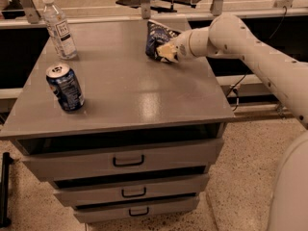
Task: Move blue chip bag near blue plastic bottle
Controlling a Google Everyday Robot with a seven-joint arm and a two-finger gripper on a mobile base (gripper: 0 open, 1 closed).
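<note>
Grey is the bench (144,90) that fills most of your view. It has a flat top over three drawers (128,161), each with a dark handle, and it stands on a speckled floor (236,177).

Your white arm (260,57) comes in from the right edge and reaches leftward over the far right part of the bench top.

Next in size is the blue plastic bottle (58,28), clear with a white cap and a white label. It stands upright at the far left corner of the bench. A blue-and-white soda can (65,87) stands nearer the front on the left side, leaning slightly, well apart from the bottle.

The blue chip bag (155,36) is at the far side of the bench, right of centre. It is raised on end and tilted, with its dark blue face and white lettering turned toward you. It is well apart from the bottle, with most of the bench's width between them.

Your hand (166,52) is at the bag's lower right corner, just above the bench surface, and it is closed on the bag there. Its pale fingers (163,50) show in front of the foil.
</note>
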